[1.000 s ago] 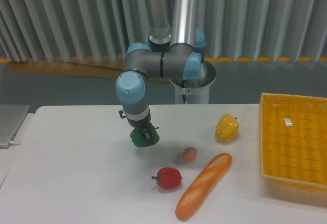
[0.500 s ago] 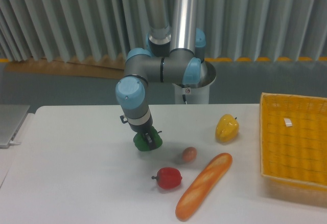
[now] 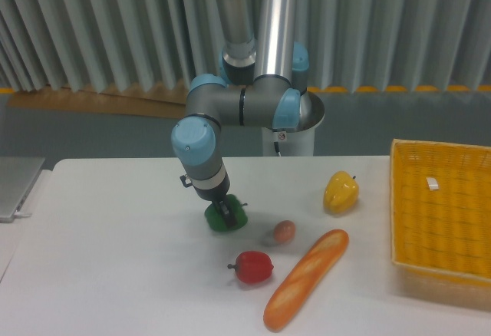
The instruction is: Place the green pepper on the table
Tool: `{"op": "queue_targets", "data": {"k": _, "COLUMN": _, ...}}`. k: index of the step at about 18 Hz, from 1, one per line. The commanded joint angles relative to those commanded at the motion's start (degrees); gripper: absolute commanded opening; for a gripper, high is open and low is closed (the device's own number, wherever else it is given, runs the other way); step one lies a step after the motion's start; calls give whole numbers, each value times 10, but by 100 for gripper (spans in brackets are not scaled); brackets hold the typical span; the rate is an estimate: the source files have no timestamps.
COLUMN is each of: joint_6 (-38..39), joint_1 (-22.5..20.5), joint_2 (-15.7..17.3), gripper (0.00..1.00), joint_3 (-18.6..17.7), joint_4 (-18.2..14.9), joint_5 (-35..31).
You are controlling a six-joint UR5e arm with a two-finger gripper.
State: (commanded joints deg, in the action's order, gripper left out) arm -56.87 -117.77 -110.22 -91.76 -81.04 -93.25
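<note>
Left of centre on the bench (image 3: 115, 275), the end effector (image 3: 225, 212) has drifted toward four o'clock and lower, still clamped on the green pepper (image 3: 225, 218), which looks nearly down; release seems imminent.

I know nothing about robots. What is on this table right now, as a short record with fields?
Held item: glossy dark green bell pepper, low over or on the white tabletop; contact unclear
Gripper: closed on the pepper
Loose food: red pepper, yellow pepper, brown egg, orange baguette
Right edge: yellow woven basket
</note>
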Motion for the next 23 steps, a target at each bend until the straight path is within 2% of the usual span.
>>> {"op": "queue_targets", "data": {"k": 4, "joint_6": -1, "joint_1": 0, "joint_2": 2, "gripper": 100, "joint_3": 5, "joint_4": 2, "joint_5": 1}}
{"op": "queue_targets", "data": {"k": 7, "joint_6": -11, "joint_1": -4, "joint_2": 4, "gripper": 100, "joint_3": 13, "joint_4": 34, "joint_5": 1}}
{"op": "queue_targets", "data": {"k": 9, "joint_6": -64, "joint_1": -16, "joint_2": 5, "gripper": 100, "joint_3": 32, "joint_4": 45, "joint_5": -5}}
{"op": "queue_targets", "data": {"k": 12, "joint_6": -193, "joint_1": -58, "joint_2": 32, "gripper": 100, "joint_3": 39, "joint_4": 45, "joint_5": -15}}
{"op": "queue_targets", "data": {"k": 16, "joint_6": -302, "joint_1": -103, "joint_2": 64, "gripper": 100, "joint_3": 40, "joint_4": 46, "joint_5": -14}}
{"op": "queue_targets", "data": {"k": 19, "joint_6": -323, "joint_1": -114, "joint_2": 73, "gripper": 100, "joint_3": 47, "joint_4": 43, "joint_5": -3}}
{"op": "queue_targets", "data": {"k": 21, "joint_6": -320, "joint_1": -115, "joint_2": 91, "gripper": 100, "joint_3": 47, "joint_4": 39, "joint_5": 12}}
{"op": "queue_targets", "data": {"k": 23, "joint_6": -318, "joint_1": -126, "joint_2": 105, "gripper": 100, "joint_3": 44, "joint_4": 17, "joint_5": 34}}
